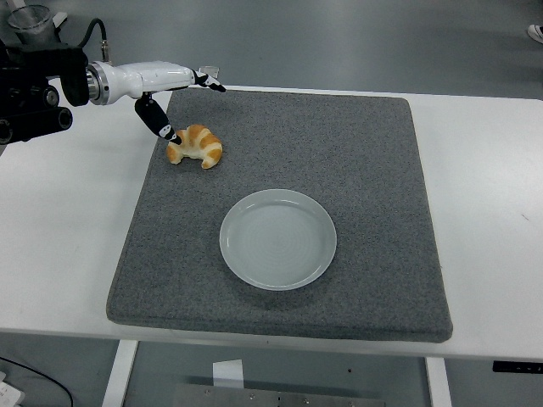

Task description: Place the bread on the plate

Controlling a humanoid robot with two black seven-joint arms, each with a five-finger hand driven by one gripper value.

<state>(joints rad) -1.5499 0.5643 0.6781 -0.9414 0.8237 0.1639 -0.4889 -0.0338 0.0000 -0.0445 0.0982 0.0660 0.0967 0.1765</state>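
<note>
The left hand's fingers are spread and hold nothing; the thumb tip hangs just at the croissant's left end, the other fingers reaching past its far side. The croissant lies on the grey mat, up-left of the empty plate, on the white tabletop.
</note>
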